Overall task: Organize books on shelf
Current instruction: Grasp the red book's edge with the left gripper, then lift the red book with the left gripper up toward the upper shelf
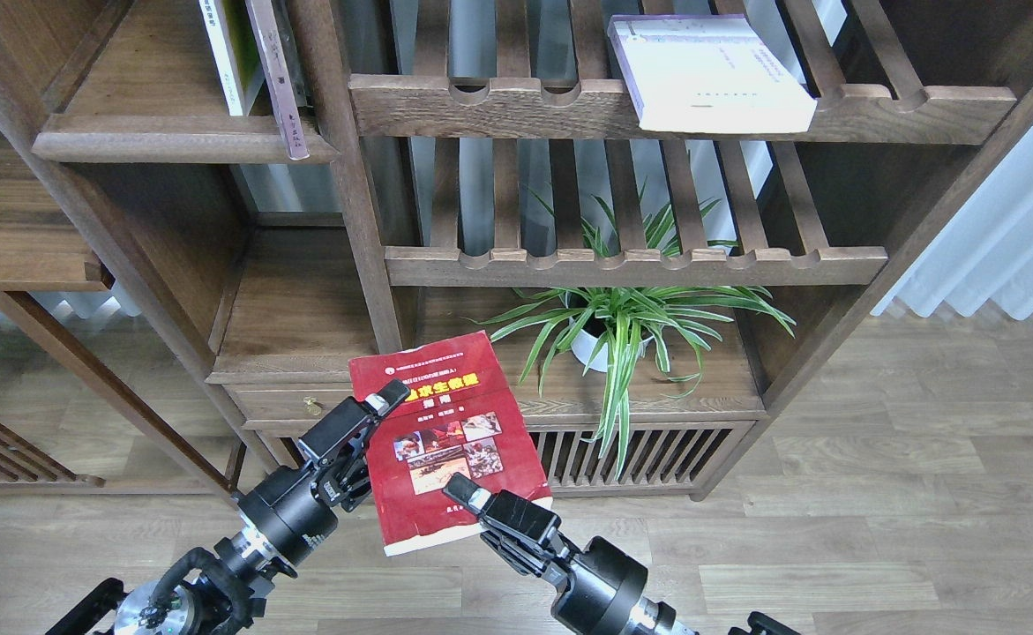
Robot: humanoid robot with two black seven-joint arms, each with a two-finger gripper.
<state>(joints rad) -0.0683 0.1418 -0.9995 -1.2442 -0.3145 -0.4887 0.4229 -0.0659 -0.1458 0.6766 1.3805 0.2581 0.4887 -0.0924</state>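
I held the red book (445, 441) face up in front of the bookcase, my right fingers (466, 496) clamped on its lower edge and my left fingers (384, 401) closed on its left edge, the white book (710, 75) lying on the slatted shelf (569, 106) above.

A large dark-brown wooden bookcase (366, 220) is filling most of the view. Below and around it, grey-brown wood-plank flooring (904, 494) is spreading outward. To its right, pale pleated curtains (1001, 238) are hanging, glowing with daylight. A green spider plant (622, 331) is sitting inside its lower compartment.
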